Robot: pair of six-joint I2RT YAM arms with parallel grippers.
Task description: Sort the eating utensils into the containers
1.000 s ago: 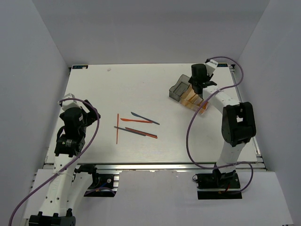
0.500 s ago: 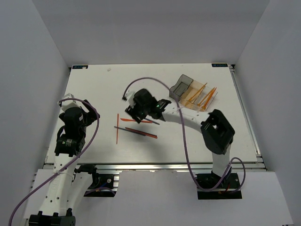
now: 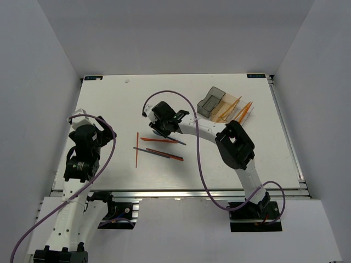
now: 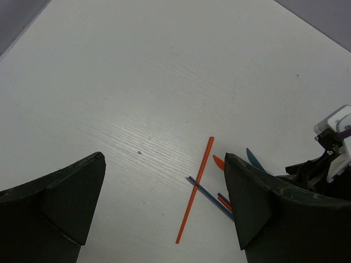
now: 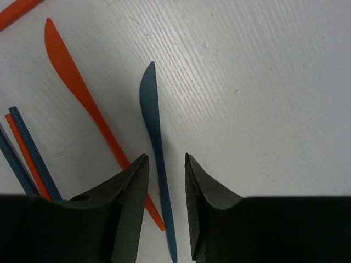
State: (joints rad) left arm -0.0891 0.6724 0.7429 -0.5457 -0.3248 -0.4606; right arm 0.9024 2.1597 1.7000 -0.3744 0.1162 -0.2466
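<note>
Several utensils lie loose mid-table: a blue knife (image 5: pixel 152 123), an orange knife (image 5: pixel 70 76), an orange stick (image 3: pixel 137 149), and a dark stick beside a red stick (image 3: pixel 160 154). My right gripper (image 5: pixel 166 159) is low over the table and open. Its jaws straddle the blue knife's handle with a small gap on each side. It shows in the top view (image 3: pixel 162 123) above the pile. My left gripper (image 4: pixel 164 159) is wide open and empty, high over the table's left side (image 3: pixel 88 132). The three joined bins (image 3: pixel 224 106) stand at the back right, with orange utensils in the amber and clear ones.
The dark grey bin (image 3: pixel 210 101) is the leftmost of the row. The right arm stretches across the table from right to centre, with its purple cable (image 3: pixel 208 164) looping over the front middle. White walls enclose the table on three sides.
The right arm swung from the bins at the back right over to the utensil pile and came down with its jaws around the blue knife. The left arm has not moved.
</note>
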